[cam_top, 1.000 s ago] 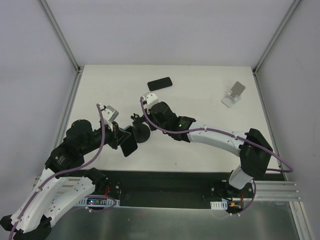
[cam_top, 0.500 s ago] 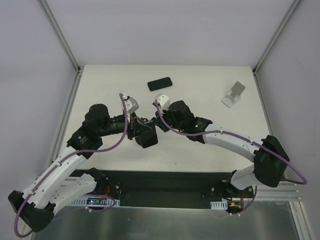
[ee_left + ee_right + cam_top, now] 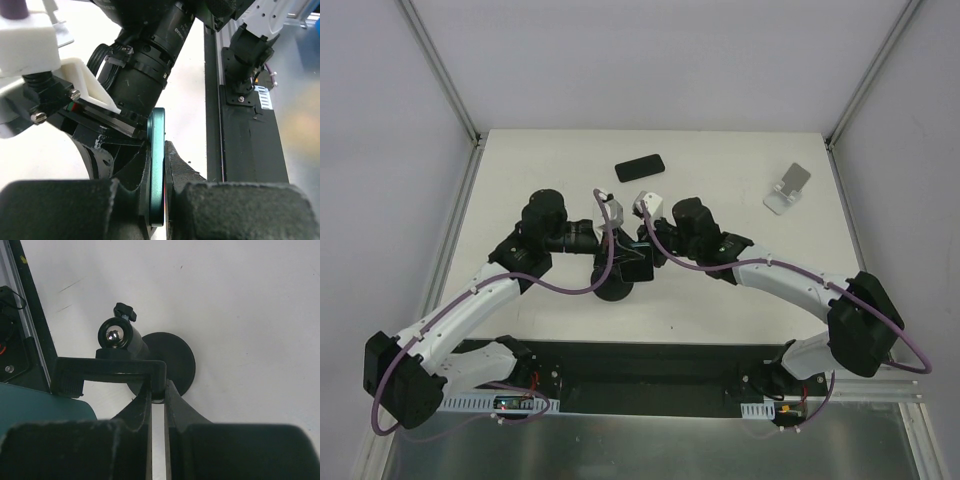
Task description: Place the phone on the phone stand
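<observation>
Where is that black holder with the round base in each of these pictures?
Top external: the black holder stands mid-table, just left of centre.
Left wrist: it is hard to make out behind the teal-edged phone, bottom centre.
Right wrist: its round base sits at centre.
Shared landmark: the white table, seen in all three.

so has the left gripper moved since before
Yes. The left gripper, clamped on the phone, swung right: from well left of the black slab on the table to nearly in line with it.

You are holding both arms bent inward, wrists meeting.
Left gripper and right gripper are facing each other, both pinching nearly closed.
</observation>
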Robot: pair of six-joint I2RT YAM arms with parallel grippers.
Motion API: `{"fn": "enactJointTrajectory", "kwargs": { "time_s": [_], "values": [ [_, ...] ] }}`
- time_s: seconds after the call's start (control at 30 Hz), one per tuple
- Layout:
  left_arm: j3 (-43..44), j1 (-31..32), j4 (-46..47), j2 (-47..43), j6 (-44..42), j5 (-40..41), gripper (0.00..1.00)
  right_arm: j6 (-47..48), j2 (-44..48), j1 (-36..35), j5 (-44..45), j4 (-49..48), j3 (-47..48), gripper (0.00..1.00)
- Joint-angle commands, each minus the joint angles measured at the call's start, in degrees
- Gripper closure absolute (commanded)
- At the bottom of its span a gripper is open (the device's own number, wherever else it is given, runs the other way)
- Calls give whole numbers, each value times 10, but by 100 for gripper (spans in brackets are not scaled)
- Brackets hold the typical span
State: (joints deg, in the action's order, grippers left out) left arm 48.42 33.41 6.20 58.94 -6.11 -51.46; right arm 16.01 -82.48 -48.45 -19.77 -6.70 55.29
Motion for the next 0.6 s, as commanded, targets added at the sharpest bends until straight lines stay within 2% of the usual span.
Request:
{"fn": "enactJointTrajectory", "kwargs": {
  "time_s": [0.0, 0.27, 0.57],
  "values": [
    [59, -6, 29, 28, -75, -94, 100, 6, 33, 5, -66, -32, -11, 99],
    [93, -33, -16, 85, -99, -139, 100, 8, 31, 8, -83, -39, -13, 99],
    [83, -54, -47, 86, -116, -140, 100, 0, 23, 9, -73, -50, -13, 99]
  ]
}}
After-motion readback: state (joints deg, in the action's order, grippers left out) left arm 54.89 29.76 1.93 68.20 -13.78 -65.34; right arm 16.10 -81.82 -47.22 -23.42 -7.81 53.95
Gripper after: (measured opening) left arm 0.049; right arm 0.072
